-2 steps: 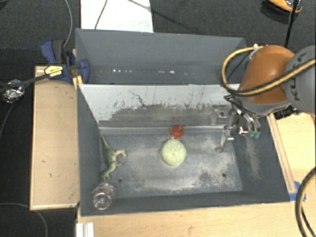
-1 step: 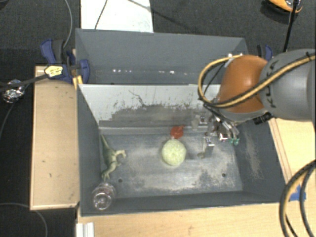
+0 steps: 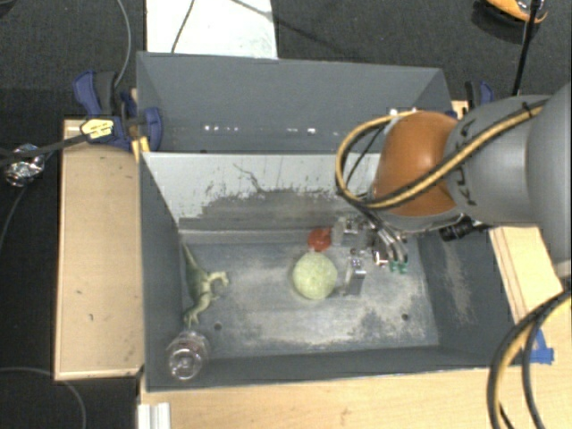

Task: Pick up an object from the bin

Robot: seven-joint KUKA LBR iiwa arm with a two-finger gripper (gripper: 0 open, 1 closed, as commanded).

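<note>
Where pincer (image 3: 358,264) hangs, pale green ball (image 3: 314,277) beside

arm (image 3: 523,164) grey casing | wrist cover (image 3: 416,164) orange dome | cables (image 3: 341,170) black-yellow | tool (image 3: 357,271) metal

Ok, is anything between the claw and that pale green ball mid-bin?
Nothing visible. The claw is directly beside the ball, on the view's right. A small red thing lies just behind the ball, toward the back wall, off that line; the green toy lizard is far left.
</note>
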